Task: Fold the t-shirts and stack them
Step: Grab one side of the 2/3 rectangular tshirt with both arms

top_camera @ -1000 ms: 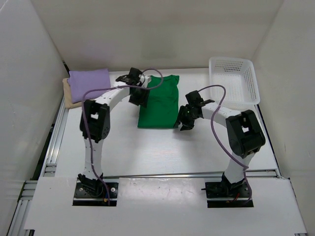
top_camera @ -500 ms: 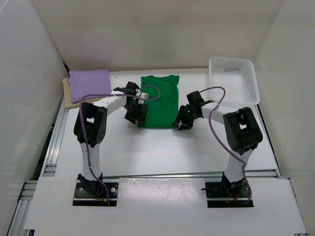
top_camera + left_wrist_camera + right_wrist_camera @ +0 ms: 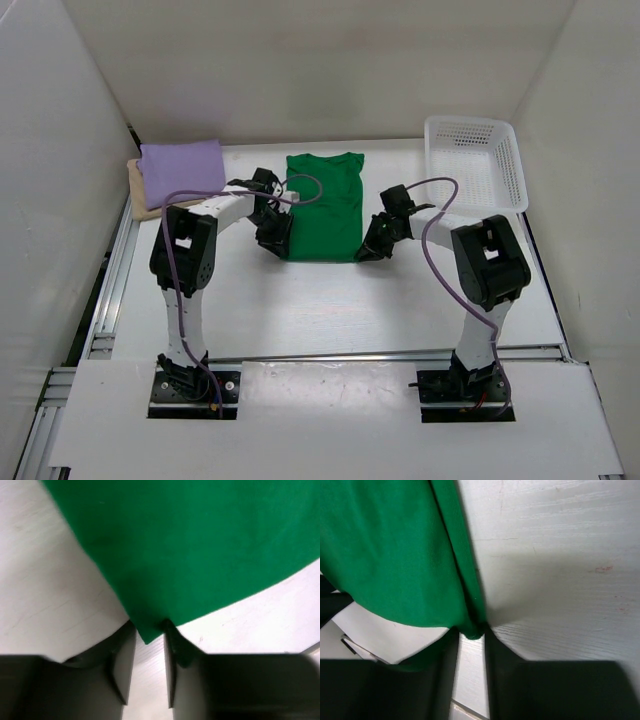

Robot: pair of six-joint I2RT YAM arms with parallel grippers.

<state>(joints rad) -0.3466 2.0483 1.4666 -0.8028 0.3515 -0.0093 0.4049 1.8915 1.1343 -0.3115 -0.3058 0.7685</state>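
Observation:
The green t-shirt (image 3: 322,205) lies flat in a long folded strip at the table's middle, collar end toward the back. My left gripper (image 3: 275,240) sits at its near left corner and my right gripper (image 3: 372,250) at its near right corner. In the left wrist view the pointed green corner (image 3: 200,545) sits pinched between the tips of the left gripper (image 3: 149,630). In the right wrist view a bunched corner of green cloth (image 3: 385,545) is nipped by the right gripper (image 3: 471,632). The purple t-shirt (image 3: 182,165) lies folded on the tan t-shirt (image 3: 137,195) at the back left.
A white mesh basket (image 3: 470,122) stands at the back right. White walls close in the table on the left, back and right. Purple cables loop over both arms. A metal rail runs along the table's left edge.
My left gripper came down from beside the shirt's upper part to its near left corner. My right gripper shifted slightly left onto the near right corner. Both jaws closed further on the cloth.

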